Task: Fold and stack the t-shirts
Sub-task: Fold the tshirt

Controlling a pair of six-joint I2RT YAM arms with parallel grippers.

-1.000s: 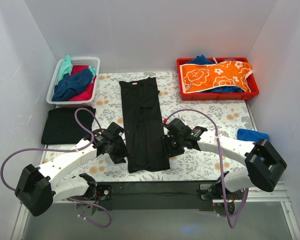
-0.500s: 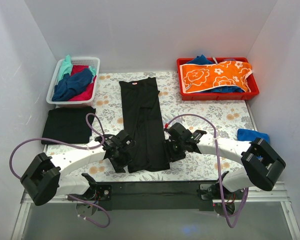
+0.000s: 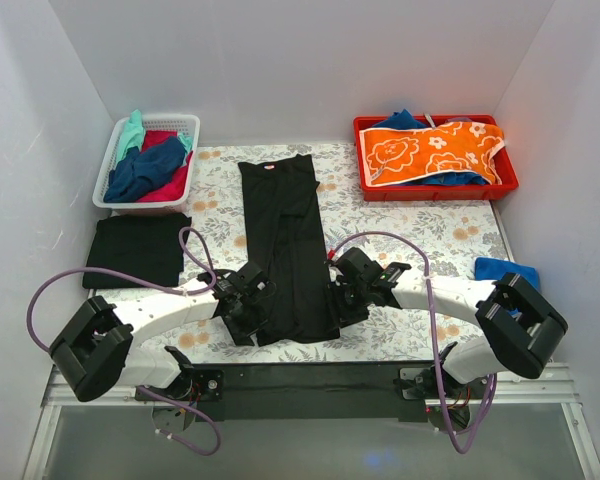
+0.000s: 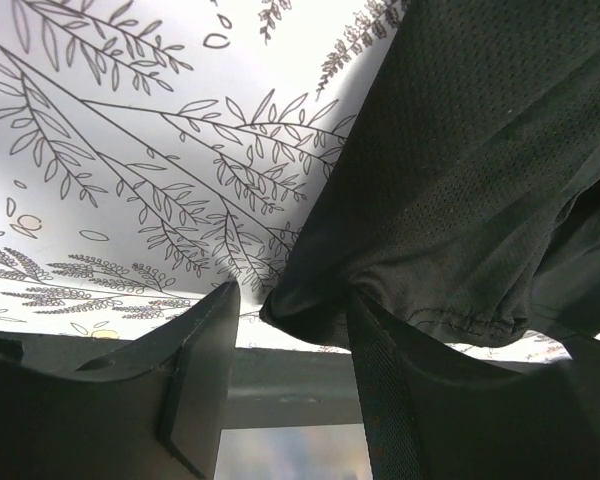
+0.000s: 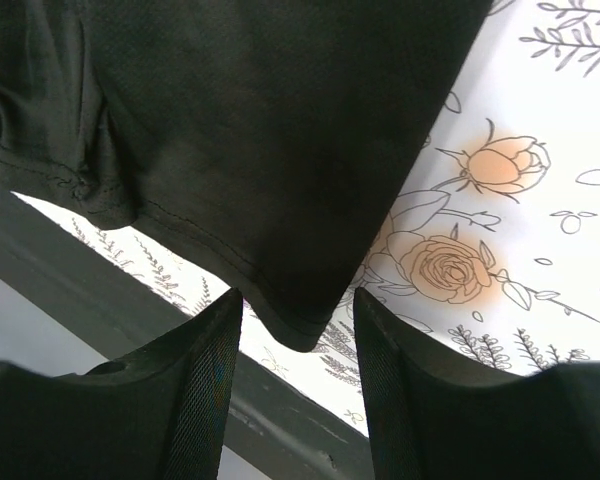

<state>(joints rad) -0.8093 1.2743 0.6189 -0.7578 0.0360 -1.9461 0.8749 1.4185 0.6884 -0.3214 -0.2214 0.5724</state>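
Observation:
A large black t-shirt [image 3: 285,245], folded lengthwise into a long strip with a red neck label at its far end, lies mid-table. My left gripper [image 3: 252,302] is open at its near left corner. In the left wrist view the shirt's hem corner [image 4: 310,305] sits between the open fingers [image 4: 202,370] of that gripper [image 4: 292,300], unclamped. My right gripper [image 3: 342,296] is open at the near right corner. In the right wrist view the shirt's corner [image 5: 298,325] hangs between the spread fingers [image 5: 205,370] of that gripper [image 5: 298,312]. A folded black shirt [image 3: 135,250] lies at the left.
A white basket [image 3: 180,122] with teal, red and blue shirts stands at the back left. A red tray [image 3: 365,175] with orange flowered and blue cloth stands at the back right. A blue cloth [image 3: 505,270] lies at the right edge. The table's dark front bar [image 3: 310,375] is just in front of both grippers.
My left gripper has moved down onto the shirt's near left corner. My right gripper has edged nearer onto the near right corner. The shirt has not moved.

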